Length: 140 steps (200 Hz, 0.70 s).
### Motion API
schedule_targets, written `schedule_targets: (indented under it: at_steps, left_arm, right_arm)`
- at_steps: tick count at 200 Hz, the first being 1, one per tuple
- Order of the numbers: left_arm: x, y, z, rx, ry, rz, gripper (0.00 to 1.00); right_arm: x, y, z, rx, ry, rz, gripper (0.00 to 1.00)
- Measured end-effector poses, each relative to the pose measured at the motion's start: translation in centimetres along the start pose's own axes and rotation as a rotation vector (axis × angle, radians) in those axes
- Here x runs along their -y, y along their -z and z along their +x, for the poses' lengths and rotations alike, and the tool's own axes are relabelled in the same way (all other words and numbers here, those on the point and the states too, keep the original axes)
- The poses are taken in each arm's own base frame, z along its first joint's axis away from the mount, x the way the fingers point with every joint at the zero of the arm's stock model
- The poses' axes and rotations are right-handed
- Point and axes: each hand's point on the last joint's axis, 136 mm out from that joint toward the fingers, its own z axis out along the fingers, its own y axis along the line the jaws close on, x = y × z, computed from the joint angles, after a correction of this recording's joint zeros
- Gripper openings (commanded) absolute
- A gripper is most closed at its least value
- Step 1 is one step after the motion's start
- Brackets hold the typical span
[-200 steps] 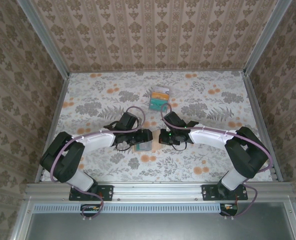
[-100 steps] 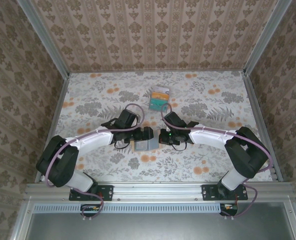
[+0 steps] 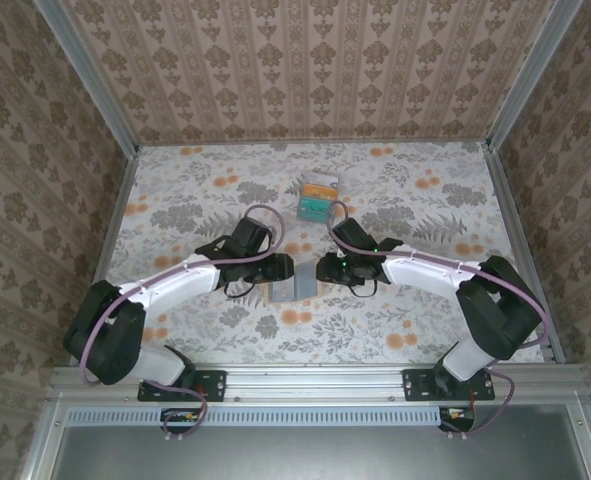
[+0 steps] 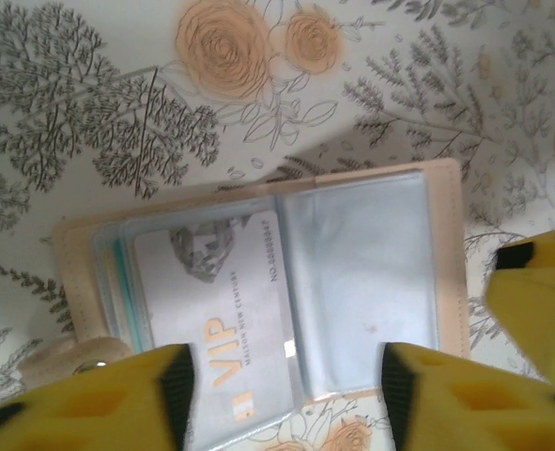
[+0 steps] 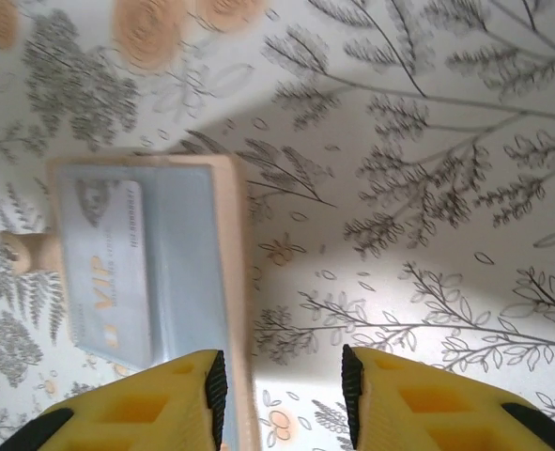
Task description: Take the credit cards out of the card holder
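While the card holder [image 3: 291,281] lies spread open and flat near the middle of the table [image 3: 430,310], a little toward its near edge, a pale VIP card [image 4: 216,324] sits in one clear sleeve. The sleeve beside it looks empty. A thin teal edge behind the VIP card may be another card. A small pile of teal and orange credit cards [image 3: 318,196] rests well apart, toward the middle of the far edge, so the job looks partly done and the pale one is the step in hand. The left gripper [image 4: 286,399] hovers over the holder with jaws spread, pinching nothing. The right gripper [image 5: 282,399] is likewise parted and empty, the holder's tan edge just beside one finger. Next, I judge, one gripper must pin the holder down while the other nips the card's end and slides it out along the sleeve without dragging the holder.
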Motion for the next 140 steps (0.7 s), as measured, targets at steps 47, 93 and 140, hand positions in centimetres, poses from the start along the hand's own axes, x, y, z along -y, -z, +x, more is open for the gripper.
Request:
schedule_targets:
  at_steps: [47,93,140]
  left_arm:
    - [-2.2,-0.6,1.2,-0.026,0.026,-0.058,0.25]
    - [-3.7,-1.1,2.1,-0.045,0.042,-0.098,0.24]
    - [-4.6,-1.8,2.8,-0.072,0.052,-0.119,0.23]
  right_arm:
    - [-3.2,1.4,-1.4,0.043,0.055,-0.084,0.32]
    - [-6.3,0.2,-1.4,-0.007,0.074,-0.208,0.25]
    - [-6.3,-3.5,0.3,-0.120,0.017,-0.249,0.22]
